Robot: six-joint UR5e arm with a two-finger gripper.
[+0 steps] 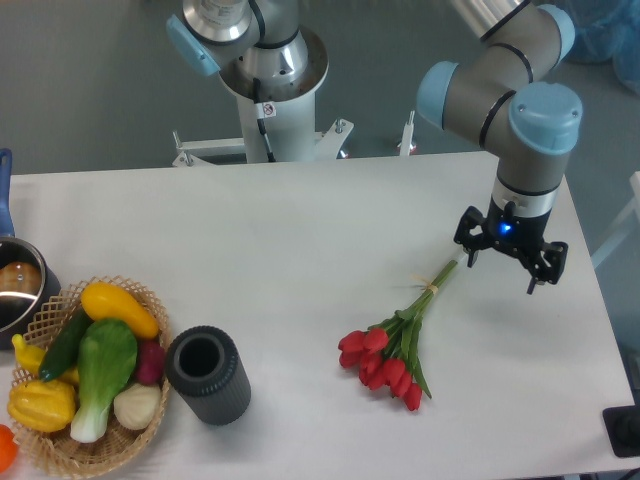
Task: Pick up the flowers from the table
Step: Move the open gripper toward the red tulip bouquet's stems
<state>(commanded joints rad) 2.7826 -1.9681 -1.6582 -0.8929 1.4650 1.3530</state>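
Note:
The flowers (397, 345), a small bunch of red tulips with green stems tied by a pale band, lie flat on the white table (300, 240) at the right of centre, heads toward the front and stem ends pointing to the back right. My gripper (503, 270) hangs well above the table at the stem ends, fingers spread wide apart. One fingertip (469, 260) appears just beside the stem tips; the other is further right. Nothing is between the fingers. The flowers rest on the table.
A dark grey cylindrical vase (208, 375) stands upright at front centre-left. A wicker basket (115, 445) with colourful vegetables sits at the front left corner. A dark pot (18, 290) is at the left edge. The arm's base (265, 70) stands behind the table.

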